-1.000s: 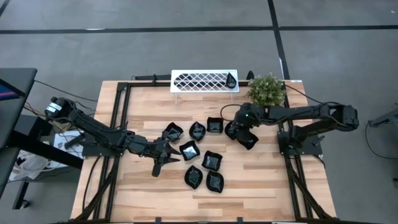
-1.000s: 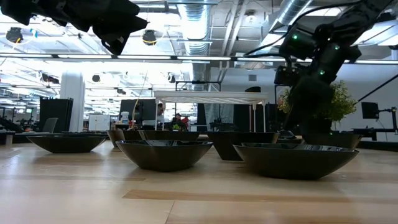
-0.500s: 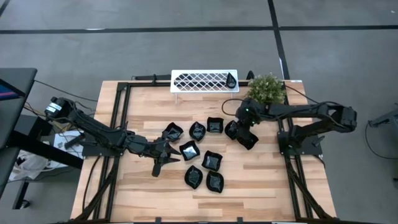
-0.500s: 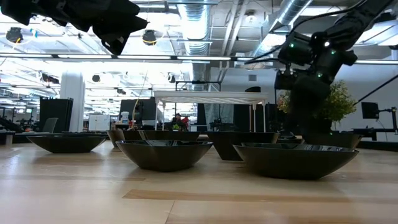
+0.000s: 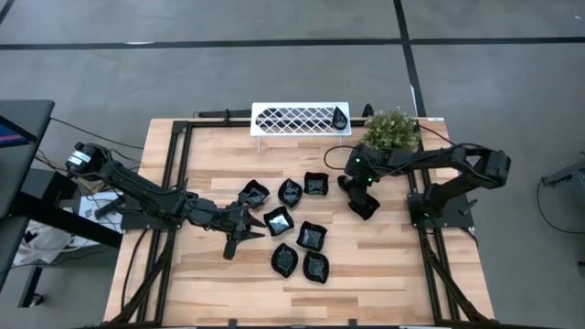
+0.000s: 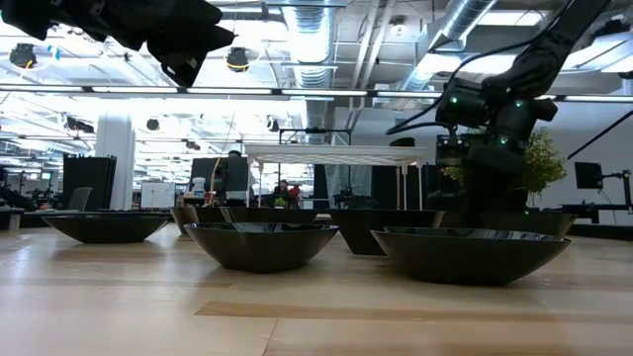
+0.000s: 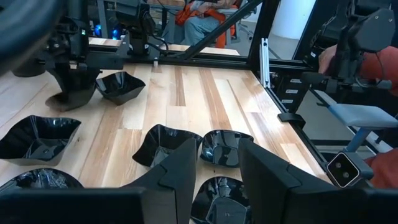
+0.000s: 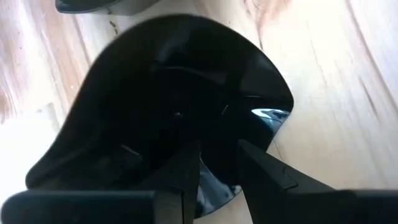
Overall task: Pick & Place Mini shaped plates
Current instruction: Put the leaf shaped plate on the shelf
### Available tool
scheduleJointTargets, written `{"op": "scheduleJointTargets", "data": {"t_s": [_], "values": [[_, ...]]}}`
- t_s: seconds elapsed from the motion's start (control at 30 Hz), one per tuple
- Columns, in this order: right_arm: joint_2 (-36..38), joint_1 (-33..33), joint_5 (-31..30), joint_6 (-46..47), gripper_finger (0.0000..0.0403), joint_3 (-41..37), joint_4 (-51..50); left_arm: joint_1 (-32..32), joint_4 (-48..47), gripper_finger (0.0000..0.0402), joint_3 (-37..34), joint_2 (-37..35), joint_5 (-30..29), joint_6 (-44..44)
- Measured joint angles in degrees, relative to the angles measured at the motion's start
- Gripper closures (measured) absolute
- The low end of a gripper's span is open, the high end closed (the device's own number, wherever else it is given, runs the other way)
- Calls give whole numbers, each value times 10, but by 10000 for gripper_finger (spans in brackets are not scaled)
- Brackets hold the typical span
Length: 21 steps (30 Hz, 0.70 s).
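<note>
- Our right gripper (image 8: 214, 165) has its two dark fingers parted at the rim of one mini shaped plate (image 8: 168, 106); the glossy black bowl spreads forward and away from the fingertips, filling the right wrist view.
- From above, this plate (image 5: 363, 205) sits just below the right gripper (image 5: 356, 183), at the near side of the green potted plant (image 5: 392, 131).
- The white lattice rack (image 5: 300, 119) lies beyond it, toward the far table edge and well apart.
- Our left gripper (image 7: 214, 165) waits with fingers apart, empty; other plates (image 7: 225, 146) sit just ahead of its tips.
- We cannot tell whether the plate touches the table (image 5: 384, 265); the low view blocks it behind nearer bowls (image 6: 470, 252).
- Its long axis is hard to judge.
</note>
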<state>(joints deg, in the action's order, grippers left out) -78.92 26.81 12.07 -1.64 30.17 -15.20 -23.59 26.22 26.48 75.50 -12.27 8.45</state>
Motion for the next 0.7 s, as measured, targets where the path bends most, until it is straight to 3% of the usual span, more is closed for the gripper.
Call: {"op": "scheduleJointTargets", "data": {"t_s": [0.4,0.7], "values": [[63,0,0,1,301,-1,-6,0,0,279,0,0,-1,0],[65,8,-1,-8,301,-1,-11,0,0,279,0,0,-1,0]]}}
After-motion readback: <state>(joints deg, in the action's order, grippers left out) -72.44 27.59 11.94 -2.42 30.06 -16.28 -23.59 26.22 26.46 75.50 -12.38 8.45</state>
